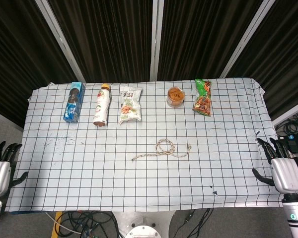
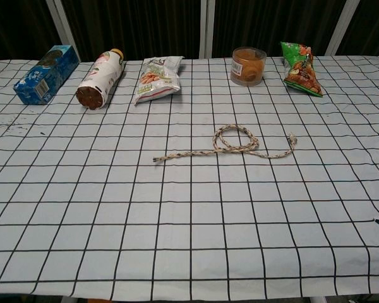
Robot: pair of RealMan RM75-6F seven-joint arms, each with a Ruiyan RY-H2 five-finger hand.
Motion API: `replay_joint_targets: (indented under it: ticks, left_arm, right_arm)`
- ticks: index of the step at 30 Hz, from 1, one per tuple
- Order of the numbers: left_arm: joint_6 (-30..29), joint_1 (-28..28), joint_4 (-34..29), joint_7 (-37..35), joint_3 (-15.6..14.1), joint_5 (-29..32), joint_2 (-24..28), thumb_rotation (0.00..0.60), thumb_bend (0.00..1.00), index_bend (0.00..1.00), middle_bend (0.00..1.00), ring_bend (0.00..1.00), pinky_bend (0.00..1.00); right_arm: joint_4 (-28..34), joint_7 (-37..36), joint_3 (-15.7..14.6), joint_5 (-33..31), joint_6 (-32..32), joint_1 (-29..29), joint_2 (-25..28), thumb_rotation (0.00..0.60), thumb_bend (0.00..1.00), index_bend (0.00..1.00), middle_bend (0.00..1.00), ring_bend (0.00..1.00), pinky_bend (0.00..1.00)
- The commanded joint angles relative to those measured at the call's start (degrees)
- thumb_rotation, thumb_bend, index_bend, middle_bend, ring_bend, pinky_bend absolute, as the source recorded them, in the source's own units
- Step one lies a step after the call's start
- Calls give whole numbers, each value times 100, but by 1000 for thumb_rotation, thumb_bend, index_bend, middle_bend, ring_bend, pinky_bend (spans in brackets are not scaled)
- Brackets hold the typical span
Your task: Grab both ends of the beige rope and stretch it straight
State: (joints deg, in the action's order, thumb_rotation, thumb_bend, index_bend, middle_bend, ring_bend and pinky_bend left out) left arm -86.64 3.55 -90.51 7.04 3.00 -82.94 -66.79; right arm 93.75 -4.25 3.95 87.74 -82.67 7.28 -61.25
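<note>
Head view shows the beige rope [image 1: 161, 149] lying on the table [image 1: 89, 163] with a loop in its middle, and both its ends lie loose on the checked cloth. Behind the rope sit a blue box [image 1: 74, 102], a bottle [image 1: 102, 104] on its side, a white snack bag [image 1: 130, 104], a clear tub [image 1: 175, 96] and a green snack bag [image 1: 202, 97]. The left hand [image 1: 0, 171] and right hand [image 1: 283, 171] wait well apart from the rope, fingers spread, holding nothing.
</note>
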Motion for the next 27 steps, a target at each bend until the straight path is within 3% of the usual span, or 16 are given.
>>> replay_joint_targets:
  ticks: [1,8,16,22,27]
  left_arm:
    - [19,5,17,-4,-2,9,-12,600,157,162,145,0,0]
    - [2,4,52,-35,8,-11,-42,600,157,162,145,0,0]
    - [50,64,123,-117,35,-56,-57,600,157,162,145,0,0]
    - [76,65,151,-153,41,-22,-56,600,157,162,145,0,0]
    - [127,64,177,-194,52,51,-47,600,157,162,145,0,0]
  right_arm:
    - [0,15,0,0,24,17,-10,600,154,95,177,0,70]
    - [11,-20,-22,44,229,146,-9,600,163,113,194,0,73]
    - [-80,42,158,278,1316,1069,-2,600,211,268,235,0,87]
    - [-540,226,367,229,2236,1943,-665,600,231,361,226,0,87]
    - [-1001,449,339,212,2578,2320,-1307,600,232,411,219,0,43]
